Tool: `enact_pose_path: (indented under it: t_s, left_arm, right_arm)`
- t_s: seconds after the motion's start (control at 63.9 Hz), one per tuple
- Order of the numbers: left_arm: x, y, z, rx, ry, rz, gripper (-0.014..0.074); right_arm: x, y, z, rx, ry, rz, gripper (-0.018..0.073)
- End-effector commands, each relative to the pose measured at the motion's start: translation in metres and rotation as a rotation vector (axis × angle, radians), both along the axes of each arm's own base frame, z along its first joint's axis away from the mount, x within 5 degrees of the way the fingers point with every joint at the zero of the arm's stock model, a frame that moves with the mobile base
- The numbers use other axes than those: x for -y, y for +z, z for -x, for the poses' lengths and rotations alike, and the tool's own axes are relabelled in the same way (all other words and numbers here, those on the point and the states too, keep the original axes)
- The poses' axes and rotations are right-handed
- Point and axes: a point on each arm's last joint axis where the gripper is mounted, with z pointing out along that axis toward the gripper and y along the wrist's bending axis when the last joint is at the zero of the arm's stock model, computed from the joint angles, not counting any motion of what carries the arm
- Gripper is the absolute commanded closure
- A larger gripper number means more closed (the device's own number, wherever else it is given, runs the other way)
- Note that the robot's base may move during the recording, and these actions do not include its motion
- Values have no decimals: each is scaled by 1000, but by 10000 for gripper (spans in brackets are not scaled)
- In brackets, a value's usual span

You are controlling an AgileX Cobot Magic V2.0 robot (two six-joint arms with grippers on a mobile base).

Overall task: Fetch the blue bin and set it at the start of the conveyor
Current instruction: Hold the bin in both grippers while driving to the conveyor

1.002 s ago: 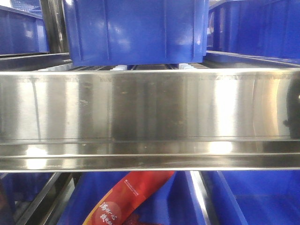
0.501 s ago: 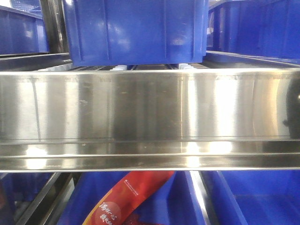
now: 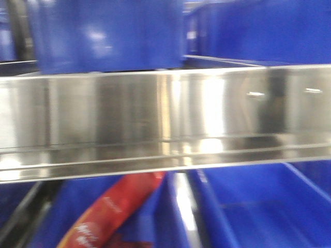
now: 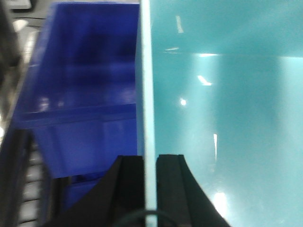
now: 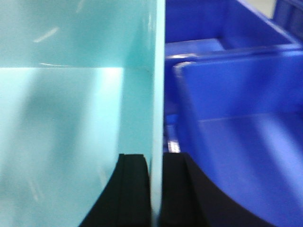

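Left claw (image 4: pixel 150 165) and right claw (image 5: pixel 154 163) each clamp a blue bin (image 4: pixel 227 118) wall.

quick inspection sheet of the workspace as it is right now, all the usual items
surface: stainless-steel shelf rail spans the front view; no belt visible
job's things: blue bin gripped by both arms, one wall each; conveyor start not in view
clutter: red packet lying below the rail
grippers: left gripper and right gripper each clamped over a bin wall, one finger inside, one outside
cables: nothing seen
surroundings: dark blue crates above and below the rail and beside the bin; front view blurred
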Motion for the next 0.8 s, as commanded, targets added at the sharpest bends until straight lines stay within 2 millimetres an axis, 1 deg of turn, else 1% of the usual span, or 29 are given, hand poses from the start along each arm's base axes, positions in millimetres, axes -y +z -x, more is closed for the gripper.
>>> enact_pose_path:
  t_s: [0.0, 0.783]
  left_arm:
    - [-3, 15, 9, 79, -14, 10, 708]
    - [-3, 15, 9, 79, -14, 10, 708]
  right_arm:
    - [7, 10, 4, 58, -17, 36, 721]
    - [5, 13, 3, 89, -6, 30, 721]
